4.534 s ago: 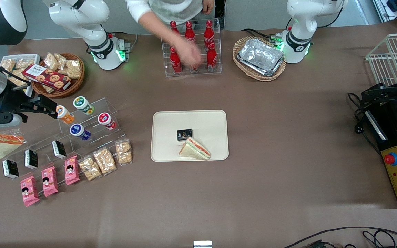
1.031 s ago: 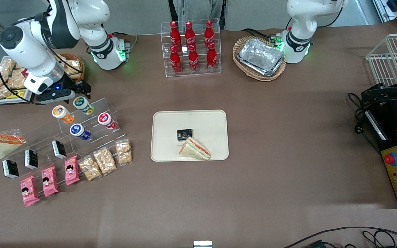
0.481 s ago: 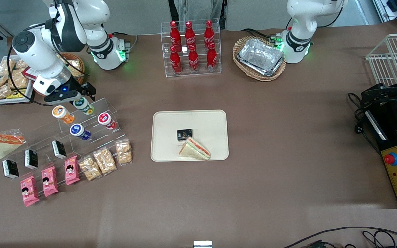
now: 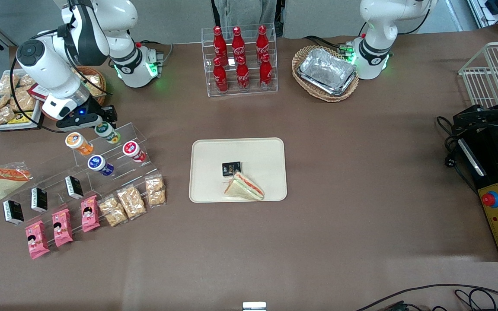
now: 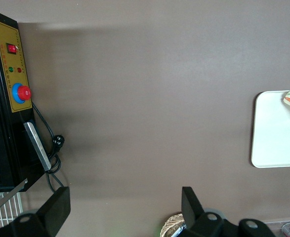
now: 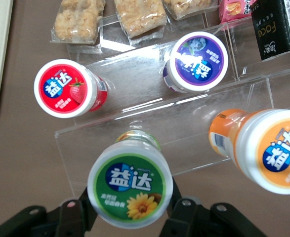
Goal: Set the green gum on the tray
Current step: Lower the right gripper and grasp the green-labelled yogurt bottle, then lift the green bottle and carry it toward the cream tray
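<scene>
Green gum (image 4: 107,133): not yet on the tray (image 4: 205,151), standing on the top step of the clear tiered stand (image 4: 141,134), about ten o'clock from the tray. Nearest first: tray carrying a wedge sandwich (image 4: 244,186) and a small black packet (image 4: 231,168), bare toward its twelve o'clock edge. Farther off, blue-lidded canister (image 4: 96,163) and red-lidded canister (image 4: 131,149) a step lower, orange-lidded canister (image 4: 74,141) beside the gum. And just now, gripper (image 4: 102,122) closed on the green gum! Fingers (image 6: 78,215) flanking the lid, squeezing now. Looks lined up; lifting probably next.
</scene>
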{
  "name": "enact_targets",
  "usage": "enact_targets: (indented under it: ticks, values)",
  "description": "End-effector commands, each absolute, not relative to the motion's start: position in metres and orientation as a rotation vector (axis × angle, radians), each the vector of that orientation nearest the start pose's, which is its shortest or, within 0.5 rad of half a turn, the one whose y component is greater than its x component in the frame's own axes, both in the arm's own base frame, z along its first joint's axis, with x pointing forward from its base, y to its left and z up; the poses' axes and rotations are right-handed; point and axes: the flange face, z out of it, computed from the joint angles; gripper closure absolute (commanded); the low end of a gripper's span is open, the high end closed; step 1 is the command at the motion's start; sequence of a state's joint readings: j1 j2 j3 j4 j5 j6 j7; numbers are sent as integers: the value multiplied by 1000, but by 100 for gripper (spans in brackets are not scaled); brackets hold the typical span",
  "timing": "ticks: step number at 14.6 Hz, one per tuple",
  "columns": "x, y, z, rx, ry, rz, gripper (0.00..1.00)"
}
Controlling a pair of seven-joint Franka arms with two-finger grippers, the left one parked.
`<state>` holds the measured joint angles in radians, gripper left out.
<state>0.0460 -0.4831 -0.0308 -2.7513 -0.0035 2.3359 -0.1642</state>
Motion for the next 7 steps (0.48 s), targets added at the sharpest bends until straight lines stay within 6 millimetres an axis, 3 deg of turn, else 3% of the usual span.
enact_targets:
  ticks: [1, 3, 7]
  values:
    - [370, 1, 361, -3111, -275, -103, 73]
    - [374, -2, 369, -3107, -262, -98, 73]
    - [397, -3, 434, -3097, -250, 3, 73]
